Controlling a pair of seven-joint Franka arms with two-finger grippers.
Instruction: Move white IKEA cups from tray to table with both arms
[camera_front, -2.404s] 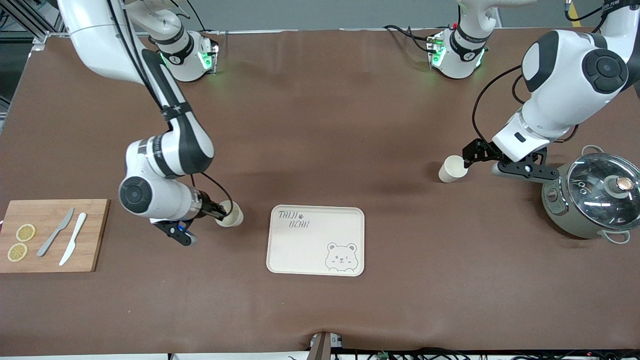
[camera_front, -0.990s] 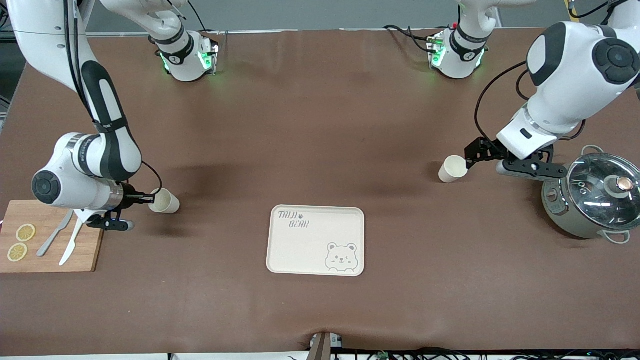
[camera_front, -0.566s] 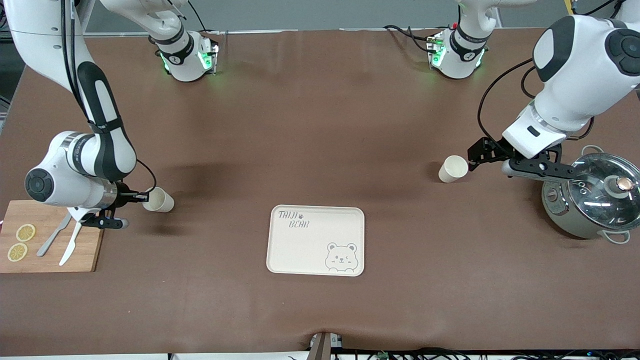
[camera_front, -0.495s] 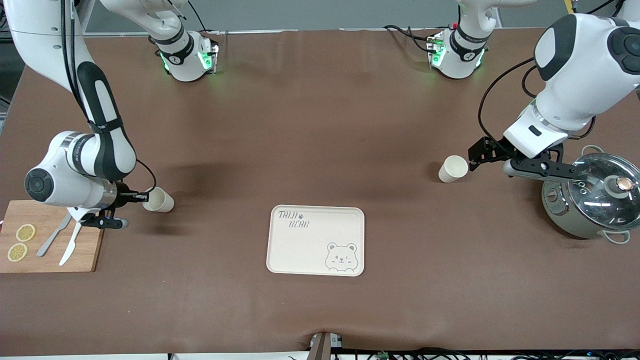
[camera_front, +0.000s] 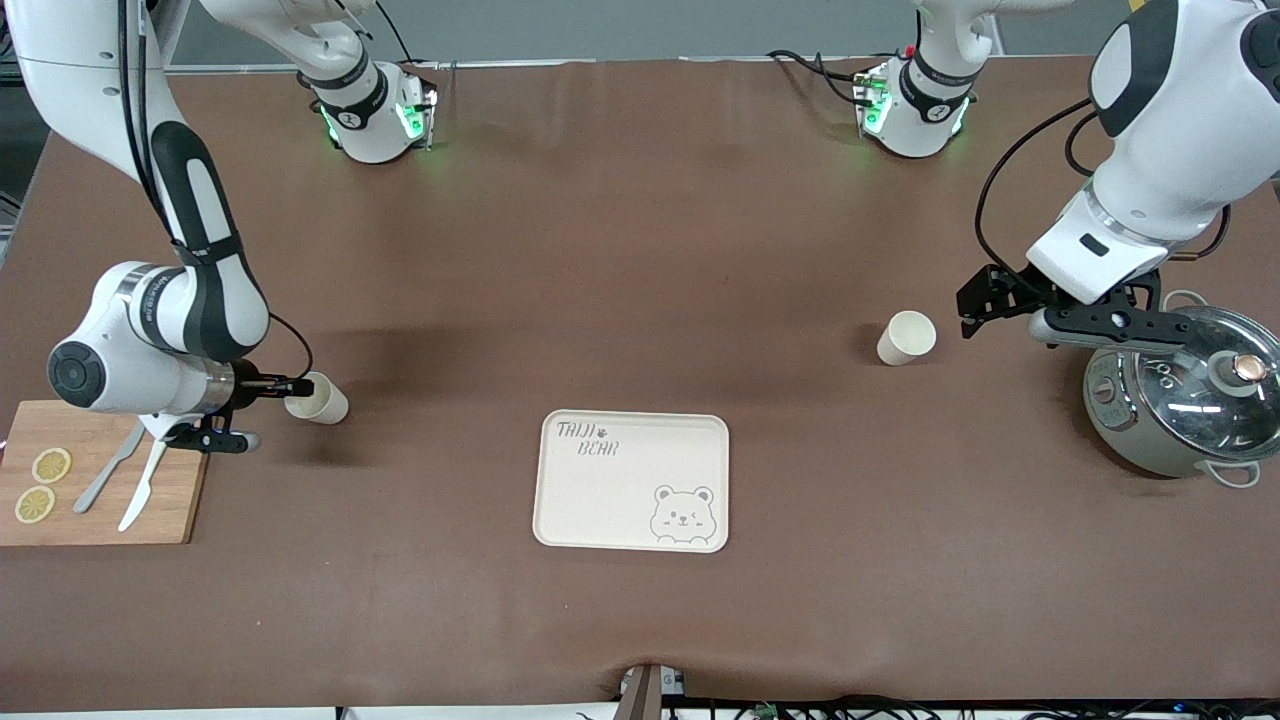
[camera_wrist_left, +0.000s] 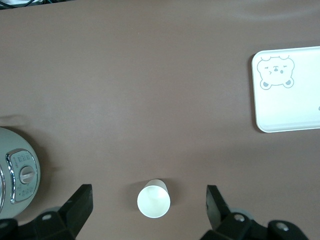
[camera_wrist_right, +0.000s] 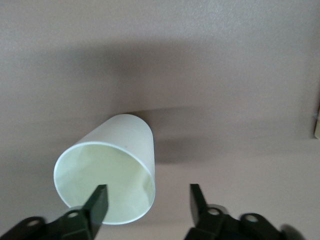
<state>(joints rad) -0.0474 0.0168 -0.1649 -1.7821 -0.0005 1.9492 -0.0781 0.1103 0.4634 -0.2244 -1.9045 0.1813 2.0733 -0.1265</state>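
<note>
One white cup (camera_front: 906, 338) stands upright on the tabletop toward the left arm's end, near the pot (camera_front: 1180, 398). Left gripper (camera_front: 975, 318) hovers high above the table, jaws wide open, empty. Second cup (camera_front: 317, 398) sits beside the cutting board (camera_front: 100, 470); right gripper (camera_front: 290, 385) jaws open, one finger (camera_wrist_right: 97, 202) inside its rim. Tray (camera_front: 632, 481) bare.

The left gripper (camera_front: 968, 318) has backed away from its cup (camera_front: 906, 338).

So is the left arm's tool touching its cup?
Apart. In the left wrist view the cup stands alone on the table between the wide-open left tool's fingers, with gaps on both sides.
</note>
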